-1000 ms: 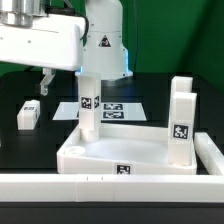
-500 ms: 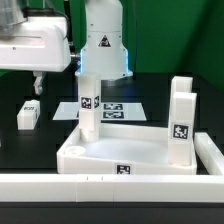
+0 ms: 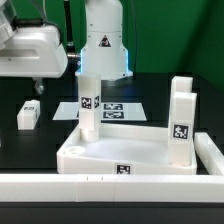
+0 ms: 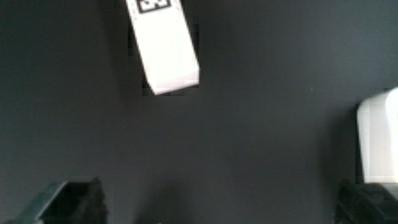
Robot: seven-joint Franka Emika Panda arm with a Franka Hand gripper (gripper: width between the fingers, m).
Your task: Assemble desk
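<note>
Hovering apart over bare table, empty fingers (image 4: pixel 71 203), loose leg (image 4: pixel 167 48) cropped at frame edge.

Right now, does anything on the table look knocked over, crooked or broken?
One loose leg lies flat on the black table, apart from the desk top, where three legs stand upright. Nothing looks damaged.

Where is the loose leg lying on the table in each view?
Exterior view: the loose leg lies flat on the dark table at the exterior view's left, apart from the desk top.
Wrist view: the leg lies ahead of the open pincer.
Shared landmark: the tag on the leg's end.
</note>
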